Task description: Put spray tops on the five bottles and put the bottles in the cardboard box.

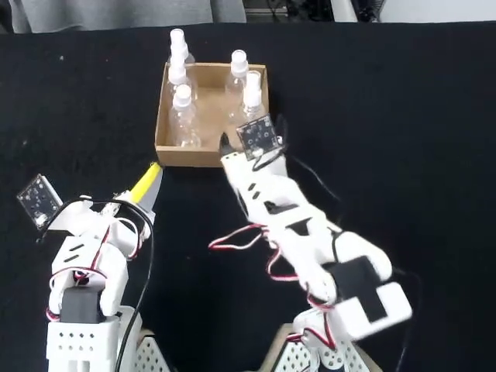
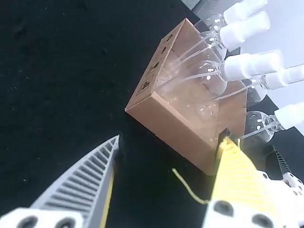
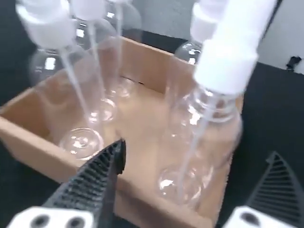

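Note:
Several clear bottles [image 1: 183,116] with white spray tops stand upright inside the cardboard box [image 1: 190,156] at the back middle of the table. My right gripper [image 1: 235,136] is at the box's front right edge. Its black fingers [image 3: 102,173] stand open on either side of the nearest bottle [image 3: 209,128] without touching it. My left gripper [image 1: 142,189] stays near the box's front left corner, a little short of it. In the left wrist view the left gripper [image 2: 171,140] is open and holds nothing, with the box [image 2: 175,128] and its bottles [image 2: 209,71] just beyond.
The black table cloth [image 1: 387,116] lies bare to the left and right of the box. A grey curtain [image 1: 116,12] runs along the far edge. The arm bases [image 1: 85,333] stand at the near edge.

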